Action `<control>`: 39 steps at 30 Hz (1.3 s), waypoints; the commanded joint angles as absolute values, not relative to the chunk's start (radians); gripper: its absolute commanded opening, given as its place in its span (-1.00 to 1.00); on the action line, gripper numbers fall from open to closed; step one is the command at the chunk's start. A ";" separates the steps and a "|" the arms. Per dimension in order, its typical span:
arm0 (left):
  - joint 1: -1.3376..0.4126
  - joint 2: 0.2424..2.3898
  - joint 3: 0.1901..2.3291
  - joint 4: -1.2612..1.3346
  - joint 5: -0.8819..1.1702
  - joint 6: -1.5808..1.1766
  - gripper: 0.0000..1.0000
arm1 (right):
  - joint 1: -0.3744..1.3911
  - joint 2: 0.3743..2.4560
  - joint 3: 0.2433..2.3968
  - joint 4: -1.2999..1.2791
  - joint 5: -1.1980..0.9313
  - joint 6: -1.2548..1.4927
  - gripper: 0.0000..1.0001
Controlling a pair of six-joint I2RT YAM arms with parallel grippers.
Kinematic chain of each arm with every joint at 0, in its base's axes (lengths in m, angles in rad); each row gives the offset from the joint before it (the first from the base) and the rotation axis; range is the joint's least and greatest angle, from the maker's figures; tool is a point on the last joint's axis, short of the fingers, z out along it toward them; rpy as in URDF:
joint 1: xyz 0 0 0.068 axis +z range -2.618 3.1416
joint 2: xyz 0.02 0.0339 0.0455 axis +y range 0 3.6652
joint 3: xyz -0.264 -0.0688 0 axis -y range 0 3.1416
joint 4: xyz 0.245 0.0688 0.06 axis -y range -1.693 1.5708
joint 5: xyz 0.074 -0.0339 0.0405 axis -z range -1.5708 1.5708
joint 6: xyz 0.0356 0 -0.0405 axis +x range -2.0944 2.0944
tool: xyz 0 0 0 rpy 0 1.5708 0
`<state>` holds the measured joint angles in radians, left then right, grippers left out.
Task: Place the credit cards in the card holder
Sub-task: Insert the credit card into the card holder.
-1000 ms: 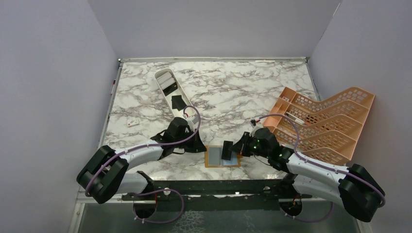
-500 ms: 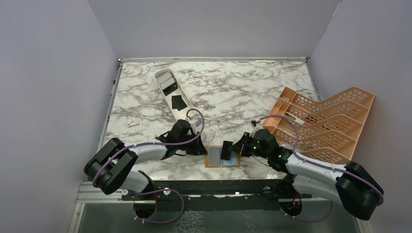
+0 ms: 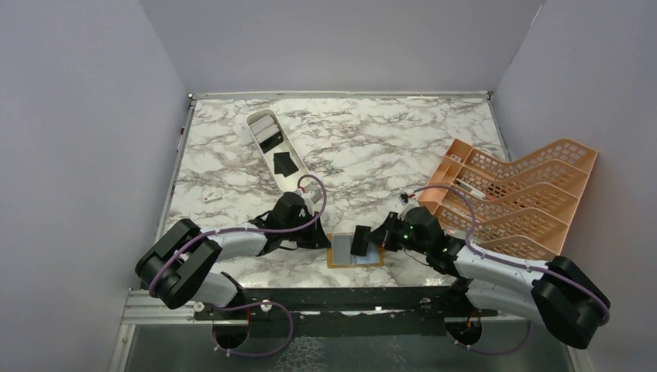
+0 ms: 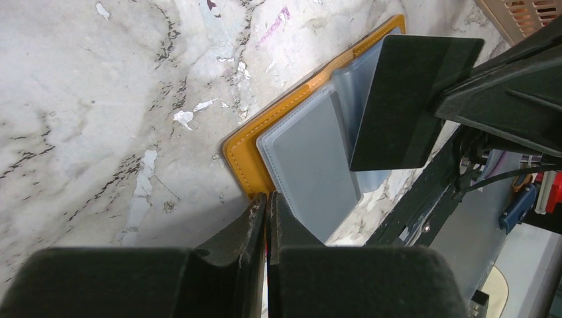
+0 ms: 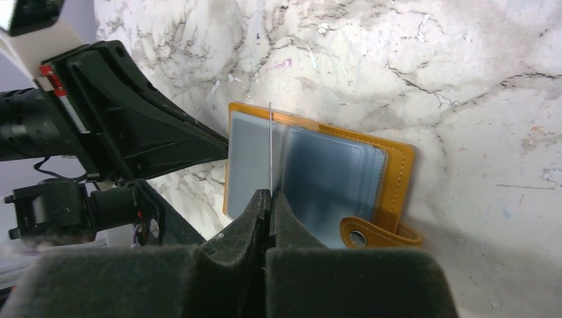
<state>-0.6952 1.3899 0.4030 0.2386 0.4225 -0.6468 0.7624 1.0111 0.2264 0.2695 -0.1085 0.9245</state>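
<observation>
1 black credit card (image 4: 404, 99) stands pinched in the right pincer (image 5: 268, 195) above the open card holder (image 5: 397, 173); the left pincer (image 4: 266, 200) is closed at its edge.

Both arms low, reaching inward; L claw (image 4: 266, 200) & R claw (image 5: 270, 196) pinched closed.

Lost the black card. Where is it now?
Top view: the thin black plastic card sits centre-front, pinched by the right fingers over the open orange card holder.

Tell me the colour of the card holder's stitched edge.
Orange-tan; card holder shows best from right wrist.
</observation>
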 commanded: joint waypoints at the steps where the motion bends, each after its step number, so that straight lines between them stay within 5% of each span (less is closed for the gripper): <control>1: -0.701 1.393 0.384 0.241 0.389 -0.642 -0.86 | 0.767 1.063 0.213 0.323 -0.084 0.917 -0.98; 23: -0.706 1.394 0.366 0.240 0.369 -0.641 -0.87 | 0.767 1.109 0.130 0.445 -0.195 0.892 -0.98; 39: -0.707 1.386 0.360 0.238 0.368 -0.644 -0.87 | 0.767 1.031 0.140 0.461 0.016 0.868 -0.98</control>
<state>-0.6964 1.3838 0.3782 0.2794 0.4053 -0.6537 0.7643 1.0531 0.1406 0.4683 -0.0731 0.9031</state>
